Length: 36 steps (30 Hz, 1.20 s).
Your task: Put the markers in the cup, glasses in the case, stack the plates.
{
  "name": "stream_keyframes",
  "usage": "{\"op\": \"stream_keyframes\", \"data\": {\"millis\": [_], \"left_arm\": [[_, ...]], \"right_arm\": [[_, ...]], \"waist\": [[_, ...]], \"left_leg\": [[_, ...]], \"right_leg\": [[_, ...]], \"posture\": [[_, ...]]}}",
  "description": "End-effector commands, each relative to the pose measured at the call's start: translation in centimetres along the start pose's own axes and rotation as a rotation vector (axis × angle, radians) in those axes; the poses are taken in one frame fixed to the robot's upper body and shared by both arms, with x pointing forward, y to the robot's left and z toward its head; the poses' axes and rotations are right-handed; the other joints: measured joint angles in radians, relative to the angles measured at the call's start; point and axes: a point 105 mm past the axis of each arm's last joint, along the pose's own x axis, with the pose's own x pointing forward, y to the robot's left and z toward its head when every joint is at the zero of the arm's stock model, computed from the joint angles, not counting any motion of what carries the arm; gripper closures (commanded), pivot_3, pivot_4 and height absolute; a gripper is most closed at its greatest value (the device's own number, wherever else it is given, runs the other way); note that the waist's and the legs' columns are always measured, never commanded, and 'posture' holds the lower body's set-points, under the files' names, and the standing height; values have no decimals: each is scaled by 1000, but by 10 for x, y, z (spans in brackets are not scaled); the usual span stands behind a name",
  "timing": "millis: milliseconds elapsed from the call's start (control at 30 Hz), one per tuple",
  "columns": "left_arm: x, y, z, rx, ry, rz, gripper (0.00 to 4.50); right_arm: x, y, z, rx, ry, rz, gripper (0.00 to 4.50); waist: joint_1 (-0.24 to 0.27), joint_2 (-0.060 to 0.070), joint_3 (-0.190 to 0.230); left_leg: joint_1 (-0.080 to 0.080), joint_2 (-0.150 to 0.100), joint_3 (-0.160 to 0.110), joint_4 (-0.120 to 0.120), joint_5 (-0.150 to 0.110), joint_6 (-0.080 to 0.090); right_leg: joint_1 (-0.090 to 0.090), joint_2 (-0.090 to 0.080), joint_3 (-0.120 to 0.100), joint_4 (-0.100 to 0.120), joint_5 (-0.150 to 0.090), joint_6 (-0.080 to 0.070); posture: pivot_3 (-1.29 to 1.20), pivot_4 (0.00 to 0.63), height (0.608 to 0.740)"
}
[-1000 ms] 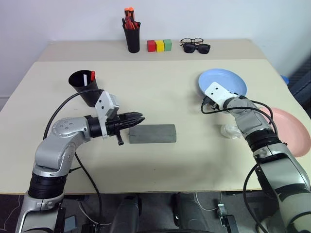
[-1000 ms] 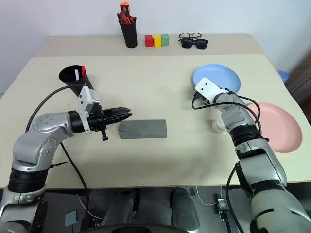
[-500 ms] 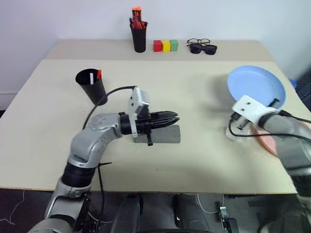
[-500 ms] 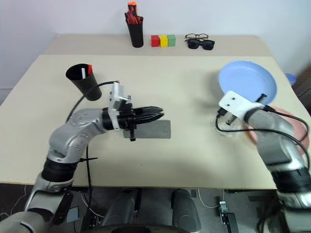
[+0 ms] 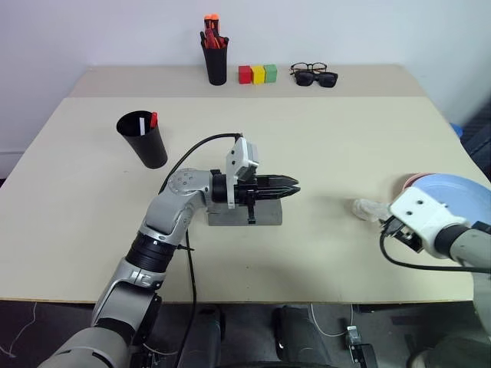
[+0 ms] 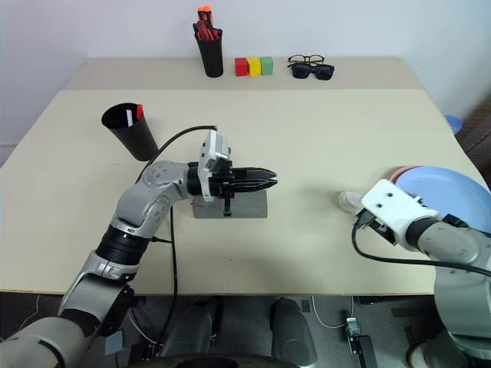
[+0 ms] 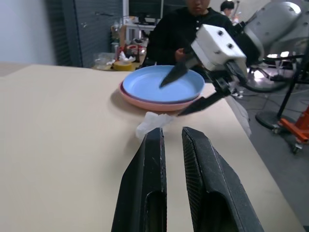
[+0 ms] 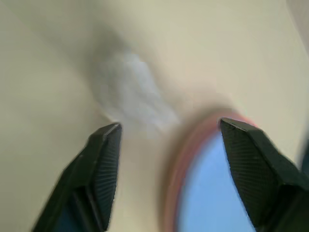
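Blue plate (image 6: 441, 192) lay stacked on pink plate (image 7: 145, 100) at table's (image 5: 337, 146) right edge. Right gripper (image 8: 169, 169) jaws spread wide, empty, by plate rim. Left gripper (image 5: 288, 188) clenched, empty, above grey case (image 5: 265, 217). Markers (image 5: 148, 121) stood in cup (image 5: 144, 142). Glasses (image 5: 308, 67) at far edge, by sunglasses (image 5: 316, 77).

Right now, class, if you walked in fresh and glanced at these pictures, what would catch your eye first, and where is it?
The light blue plate sitting stacked on the pink plate at the table's right edge, with the right gripper open just beside them. Next, the left gripper, shut, stretched level over the closed grey case mid-table. At the left stands the black cup holding both markers.
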Motion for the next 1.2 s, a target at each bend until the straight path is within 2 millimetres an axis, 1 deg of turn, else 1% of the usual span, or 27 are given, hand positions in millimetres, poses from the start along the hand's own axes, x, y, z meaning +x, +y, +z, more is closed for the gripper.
{"op": "stream_keyframes", "data": {"millis": [33, 200, 233, 300, 367, 433, 467, 567, 633, 667, 733, 800, 833, 900, 933, 967, 1033, 1100, 1167, 1200], "left_arm": [[-9, 4, 7, 49, -13, 64, 3941], [-17, 7, 4, 55, 11, 114, 3941], [-18, 7, 4, 54, 11, 121, 3941], [-22, 11, 4, 57, 20, 151, 3941], [-26, 15, 5, 58, 23, 186, 3941], [-29, 18, 7, 55, 17, 211, 3941], [-30, 19, 7, 54, 17, 220, 3941], [-39, 27, 6, 64, 30, 279, 3941], [-48, 36, 5, 66, 40, 335, 3941], [-55, 41, 4, 70, 50, 367, 3941], [-69, 47, 2, 81, 69, 405, 3941], [-79, 47, 1, 86, 81, 414, 3941], [-79, 47, 1, 87, 85, 414, 3941], [-95, 47, -3, 91, 115, 453, 3941], [-103, 47, -3, 95, 125, 472, 3941], [-107, 46, -3, 99, 131, 490, 3941], [-117, 44, 0, 97, 127, 536, 3941], [-126, 41, 2, 94, 125, 580, 3941], [-148, 34, 2, 99, 152, 664, 3941], [-162, 30, 2, 96, 162, 716, 3941]], "right_arm": [[10, 1, -3, -47, -4, -11, 1482], [33, -3, -9, -55, 7, -40, 1482], [36, -4, -10, -54, 9, -45, 1710], [41, -6, -12, -63, 16, -61, 2327], [41, -7, -11, -79, 17, -70, 3295], [39, -9, -8, -97, 10, -80, 4377], [37, -11, -6, -107, 8, -89, 4450], [25, -28, -1, -126, 15, -161, 4450], [15, -41, -2, -165, 45, -217, 4450], [7, -51, -4, -179, 77, -261, 4450], [-10, -73, -15, -196, 171, -371, 4450], [-19, -81, -29, -222, 261, -409, 4450], [-20, -83, -34, -232, 289, -408, 4450], [-18, -76, -48, -242, 344, -369, 3879], [-16, -74, -49, -263, 351, -358, 3568], [-12, -74, -47, -276, 340, -351, 3008], [-1, -75, -34, -277, 272, -349, 2112], [10, -77, -22, -247, 196, -341, 2112], [24, -77, -4, -159, 74, -315, 2112], [31, -77, 10, -87, -19, -310, 2112]], "waist": [[0, 0, 0], [-2, 0, 0], [-2, 0, 0], [-1, 0, 0], [-1, 0, 0], [-1, 0, 0], [-1, 0, 0], [-1, 0, 0], [-1, 0, 0], [-1, 0, 0], [-1, 0, 0], [0, 0, 0], [0, 0, 0], [0, 0, 0], [-1, 0, 0], [-6, 0, 0], [-11, 0, 0], [-15, 0, 0], [-25, -1, 0], [-32, -1, 0]], "left_leg": [[0, 0, 0, 0, 0, 0], [0, -1, 0, 0, 0, 0], [0, 0, 0, 0, 0, 0], [0, 0, 0, 0, 0, 0], [0, 0, 0, 0, 0, 0], [0, -1, 0, 0, 0, 0], [0, 0, 0, 0, 0, 0], [0, -1, 0, 0, 0, 0], [0, -1, 0, 0, 0, 0], [0, -1, 0, 0, 0, 0], [0, -1, 0, 0, 0, 0], [0, 0, 0, -1, 0, 0], [0, -1, 0, -1, 0, 0], [0, -1, 0, -1, 0, 0], [0, -1, 0, -1, 0, 0], [0, -1, 0, -1, 0, 0], [1, 0, 0, -1, 0, 0], [1, 0, 0, 0, 0, 0], [1, 0, 0, 0, 0, 0], [1, 0, 0, -1, 0, 0]], "right_leg": [[0, 0, 0, 0, 0, 0], [0, -1, 0, 0, 0, 0], [0, 0, 0, 0, 0, 0], [0, 0, 0, 0, 0, 0], [0, -1, 0, 0, 0, 0], [0, -1, 0, 0, 0, 0], [0, -1, 0, 0, 0, 0], [0, -1, 0, 0, 0, 0], [0, -1, 0, 1, 0, 0], [0, -1, 0, 0, 0, 0], [0, 0, -1, 0, 0, 0], [0, 0, -1, 1, 0, 0], [0, 0, -1, 0, 0, 0], [0, -1, -1, 0, 0, 0], [0, -1, -1, 0, 0, 0], [0, -1, -1, 0, 0, 0], [0, -1, 0, 0, 0, 0], [0, -1, 0, 1, 0, 0], [0, -1, 0, 1, 0, 0], [0, 0, 0, 1, 0, 0]], "posture": [[0, 150, 740], [0, 150, 740], [0, 150, 740], [0, 150, 740], [0, 150, 740], [0, 150, 740], [0, 150, 740], [0, 150, 740], [0, 150, 740], [0, 150, 740], [0, 150, 740], [0, 150, 740], [0, 150, 740], [0, 150, 740], [0, 150, 740], [0, 150, 740], [0, 150, 740], [0, 150, 740], [0, 150, 740], [0, 150, 740]]}}
